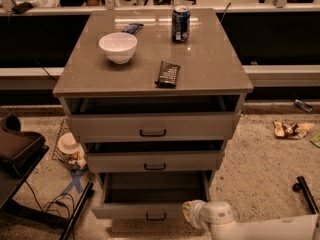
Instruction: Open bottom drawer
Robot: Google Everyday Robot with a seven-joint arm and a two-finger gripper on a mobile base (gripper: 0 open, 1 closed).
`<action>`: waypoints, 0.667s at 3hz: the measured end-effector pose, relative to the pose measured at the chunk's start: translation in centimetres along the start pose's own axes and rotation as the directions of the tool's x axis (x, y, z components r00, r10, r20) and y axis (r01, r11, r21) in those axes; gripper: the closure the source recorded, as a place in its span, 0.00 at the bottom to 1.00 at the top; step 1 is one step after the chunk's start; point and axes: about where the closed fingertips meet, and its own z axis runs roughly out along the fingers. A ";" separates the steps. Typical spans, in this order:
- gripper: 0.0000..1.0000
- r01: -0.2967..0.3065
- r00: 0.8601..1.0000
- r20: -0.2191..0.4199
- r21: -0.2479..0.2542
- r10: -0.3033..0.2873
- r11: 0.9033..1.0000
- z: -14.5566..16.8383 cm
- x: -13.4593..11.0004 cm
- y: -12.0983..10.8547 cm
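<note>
The bottom drawer (125,211) of the grey cabinet is pulled out well past the two above it. Its plain grey interior (155,186) shows, and its small black bar handle (156,217) sits on the front near the frame's lower edge. My gripper (190,214) is at the end of the white arm that comes in from the lower right. It is low by the drawer's right front corner, just right of the handle. I cannot tell whether it touches the drawer.
The middle drawer (155,161) and top drawer (152,126) stand slightly open. On the cabinet top are a white bowl (118,46), a can (180,24) and a dark packet (168,74). A black stand (305,191) is on the right floor, a basket (67,151) and cables on the left.
</note>
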 end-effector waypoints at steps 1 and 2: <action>1.00 0.025 1.000 -0.001 -0.010 -0.025 1.000 3.9 -1.2 -2.2; 1.00 0.067 0.998 -0.017 -0.016 -0.067 0.998 11.0 -2.7 -7.4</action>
